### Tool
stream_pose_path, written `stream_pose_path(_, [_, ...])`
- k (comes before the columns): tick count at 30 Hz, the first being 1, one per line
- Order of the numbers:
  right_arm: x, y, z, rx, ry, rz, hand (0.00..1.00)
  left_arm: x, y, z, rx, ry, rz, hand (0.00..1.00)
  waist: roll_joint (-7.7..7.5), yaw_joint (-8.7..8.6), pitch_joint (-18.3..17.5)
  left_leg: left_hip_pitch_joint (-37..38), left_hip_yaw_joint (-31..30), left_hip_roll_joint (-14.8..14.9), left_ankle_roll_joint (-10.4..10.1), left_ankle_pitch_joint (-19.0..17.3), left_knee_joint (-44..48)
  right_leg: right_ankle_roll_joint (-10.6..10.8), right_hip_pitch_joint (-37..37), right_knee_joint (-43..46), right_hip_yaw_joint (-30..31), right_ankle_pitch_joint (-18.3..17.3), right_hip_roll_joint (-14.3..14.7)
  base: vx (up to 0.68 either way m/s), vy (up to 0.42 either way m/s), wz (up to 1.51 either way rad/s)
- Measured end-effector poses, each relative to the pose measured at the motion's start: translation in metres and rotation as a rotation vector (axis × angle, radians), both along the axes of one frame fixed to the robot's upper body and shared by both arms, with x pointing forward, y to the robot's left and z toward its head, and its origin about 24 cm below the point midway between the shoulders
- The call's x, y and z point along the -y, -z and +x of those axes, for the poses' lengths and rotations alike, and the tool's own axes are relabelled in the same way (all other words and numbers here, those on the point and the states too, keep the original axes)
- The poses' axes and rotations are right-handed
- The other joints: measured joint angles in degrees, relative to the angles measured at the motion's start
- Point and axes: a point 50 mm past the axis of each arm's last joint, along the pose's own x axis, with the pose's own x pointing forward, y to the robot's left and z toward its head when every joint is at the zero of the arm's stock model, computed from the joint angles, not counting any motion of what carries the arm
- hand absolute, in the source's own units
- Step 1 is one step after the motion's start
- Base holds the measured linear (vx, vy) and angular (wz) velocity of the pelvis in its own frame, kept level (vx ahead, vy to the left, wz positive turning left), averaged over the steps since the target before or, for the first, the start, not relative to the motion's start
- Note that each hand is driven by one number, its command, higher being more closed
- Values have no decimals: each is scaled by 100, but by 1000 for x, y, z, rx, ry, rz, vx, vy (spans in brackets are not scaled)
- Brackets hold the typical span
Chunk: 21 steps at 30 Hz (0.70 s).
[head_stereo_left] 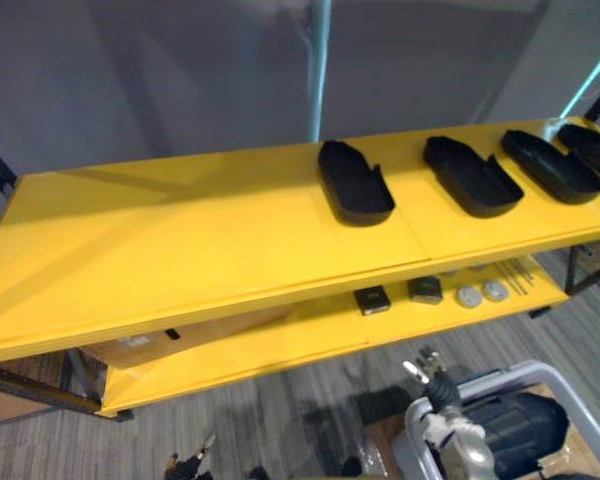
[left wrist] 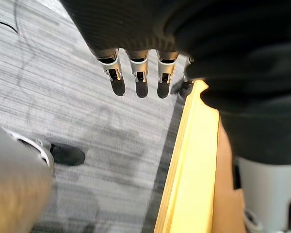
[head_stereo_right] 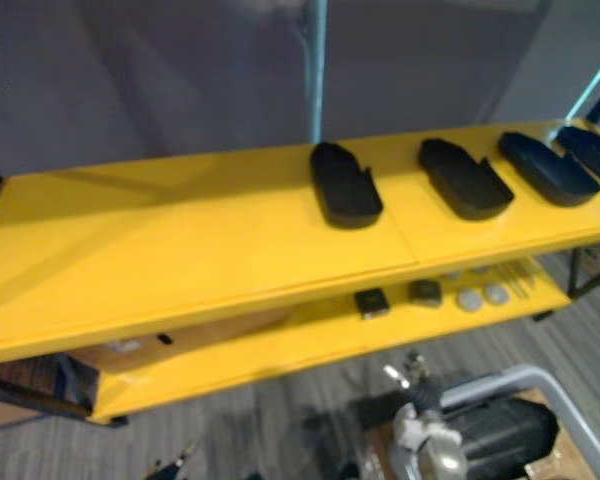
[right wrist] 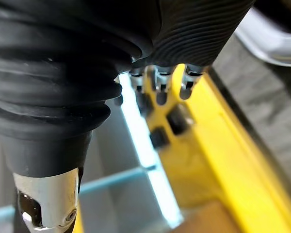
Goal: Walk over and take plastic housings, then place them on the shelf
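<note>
In the left eye view the yellow shelf (head_stereo_left: 180, 250) carried four black plastic housings (head_stereo_left: 353, 182) in a row on the right half of its upper level. Each lay with its long axis running front to back, and the left half was bare. At the lower right, the right hand (head_stereo_left: 432, 380) hung just beside a grey bin (head_stereo_left: 570, 385) with a dark housing (head_stereo_left: 515, 425) lying inside. That supply sat to the right of and slightly below this hand, so the right hand was judged much the nearer for the next pick. The housing's own long axis could not be told. The right eye view gave the same layout and showed the lower board (head_stereo_right: 280, 350) with two small dark blocks (head_stereo_right: 371, 302) and round silver discs (head_stereo_right: 469, 299). In the left wrist view the left hand (left wrist: 140, 73) had its fingers straight and apart from the thumb, holding nothing, above the grey floor (left wrist: 87, 121) beside the shelf's yellow edge. In the right wrist view the right hand's fingers pointed loosely toward the lower board, also empty.
</note>
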Motion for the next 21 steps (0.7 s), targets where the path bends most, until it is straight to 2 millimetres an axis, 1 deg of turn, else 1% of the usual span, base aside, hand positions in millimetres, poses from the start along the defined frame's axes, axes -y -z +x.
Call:
stream_pose_path(3, [-1,-1,2,1,0,-8,0,1,0,2,-1,49,-14,0,3,19,-1,25,-81,17,-1,8,0,-64,36,77,-60,-44,8,5,-3,13])
stream_pose_path(5, [-3,-2,6,5,-10,-24,0,0,0,2,-6,68,-15,0,4,18,-1,63,-51,22,-2,7,0,-57,34,129,-37,-78,5,-12,1,-6])
stream_pose_path(8, [0,-7,8,14,16,-58,0,-1,-2,8,-7,187,12,0,2,1,-2,109,87,39,-14,-4,-1,-33,-21,187,132,-124,10,-39,4,-24])
stream_pose_path(9, [2,-14,11,42,25,-84,0,-1,-3,13,1,235,26,0,12,-2,1,105,219,75,-21,-10,-1,-29,-127,237,288,-124,28,-54,-13,-54])
stream_pose_path(11, [12,-27,12,97,75,-128,0,3,-3,17,3,295,23,0,33,-57,-12,107,430,112,-43,-34,0,-26,-267,309,503,-123,63,-42,-13,-60])
stream_pose_path(12, [24,-41,10,149,139,-163,0,6,-3,19,3,352,23,0,36,-169,-23,119,585,137,-58,-63,1,-25,-369,365,675,-123,100,-15,-8,-56])
stream_pose_path(13, [33,-49,7,176,188,-194,0,9,-3,21,6,374,16,0,29,-265,-27,129,684,147,-67,-84,2,-16,-416,365,775,-117,119,-6,-8,-56])
stream_pose_path(14, [40,-53,3,189,221,-216,0,11,-3,22,9,398,10,0,25,-321,-29,139,754,154,-74,-95,2,-10,-449,370,842,-111,134,24,3,-61])
stream_pose_path(15, [55,-63,-5,216,297,-258,0,15,-4,26,16,450,7,0,26,-388,-29,189,940,171,-98,-142,3,-2,-500,373,1040,-96,176,42,11,-65])
stream_pose_path(16, [67,-70,-11,231,353,-290,0,19,-4,29,20,489,5,0,23,-483,-31,240,1077,186,-115,-178,8,-3,-516,380,1162,-88,210,71,25,-85])
stream_pose_path(17, [77,-76,-18,239,404,-324,0,22,-5,33,29,516,0,0,16,-549,-27,281,1242,212,-134,-261,88,2,-541,400,1322,-71,248,84,46,-92])
stream_pose_path(18, [91,-82,-29,253,466,-361,0,24,-6,39,41,561,-1,0,6,-639,-22,281,1453,252,-163,-452,340,3,-568,426,1549,-60,299,97,57,-104])
stream_pose_path(19, [100,-86,-37,257,508,-385,0,27,-7,43,49,596,-1,0,8,-711,-23,290,1603,294,-175,-587,522,8,-575,426,1721,-44,334,94,54,-105])
stream_pose_path(21, [115,-94,-53,281,586,-410,0,31,-11,54,72,648,8,0,28,-942,-34,293,1851,364,-166,-840,823,39,-677,422,2133,20,432,95,28,-112])
